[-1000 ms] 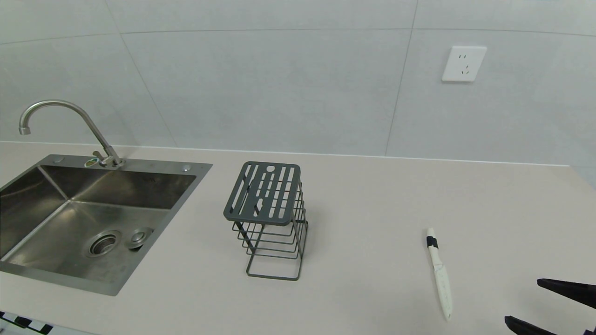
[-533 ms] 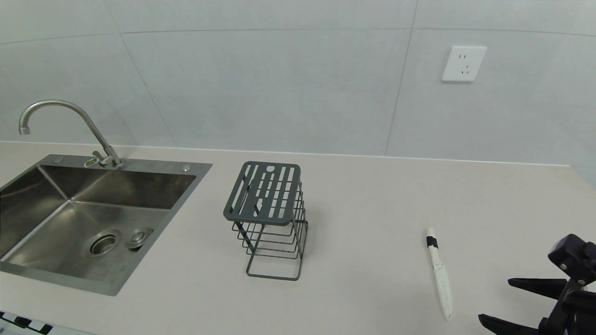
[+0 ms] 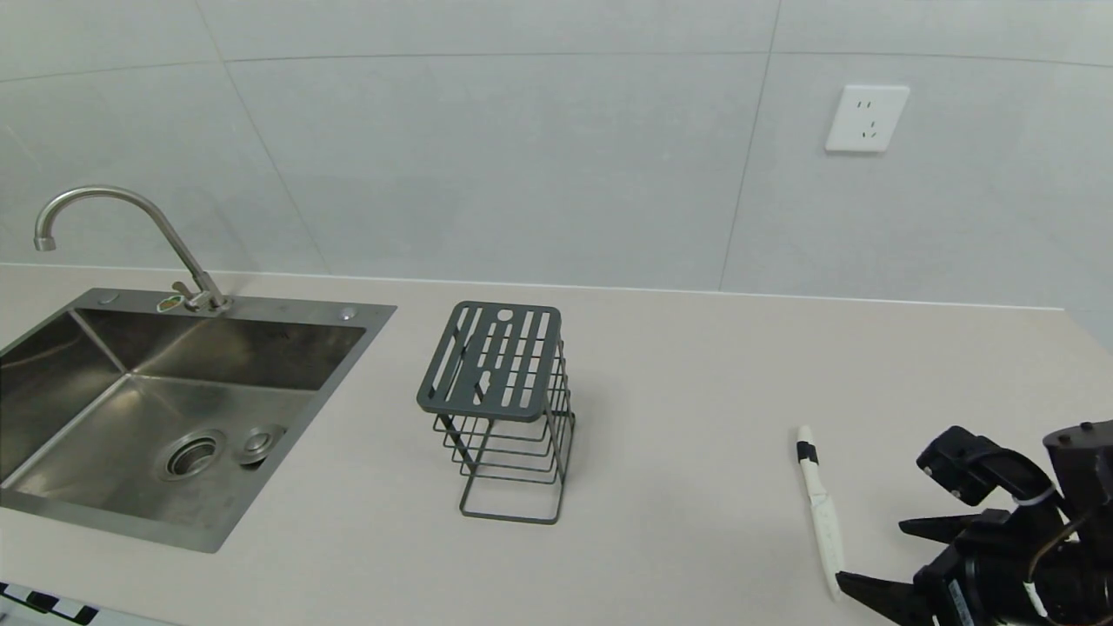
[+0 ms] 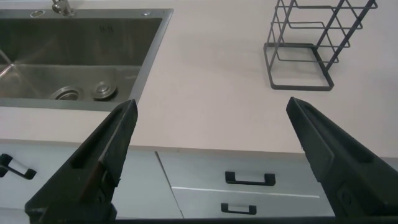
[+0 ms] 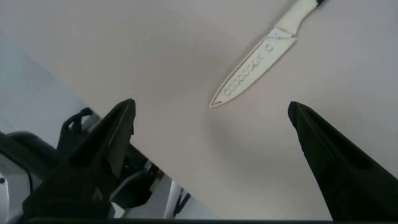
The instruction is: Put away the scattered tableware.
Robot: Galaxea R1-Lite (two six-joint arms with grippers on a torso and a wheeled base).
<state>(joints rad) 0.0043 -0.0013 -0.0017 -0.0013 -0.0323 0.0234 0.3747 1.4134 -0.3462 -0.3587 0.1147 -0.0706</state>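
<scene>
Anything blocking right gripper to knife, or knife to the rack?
Nothing visible. The open right gripper sits beside the tip of the knife, and only bare counter lies between the knife and the rack.

Bare counter [image 3: 696, 391] lies free all round the knife [image 3: 820, 511], nothing between it and the spread-fingered right gripper [image 3: 872, 551] just beside its blade tip; only obstacle is the rack [image 3: 500, 409], well apart to the left, sink [image 3: 217, 348] beyond it.
</scene>
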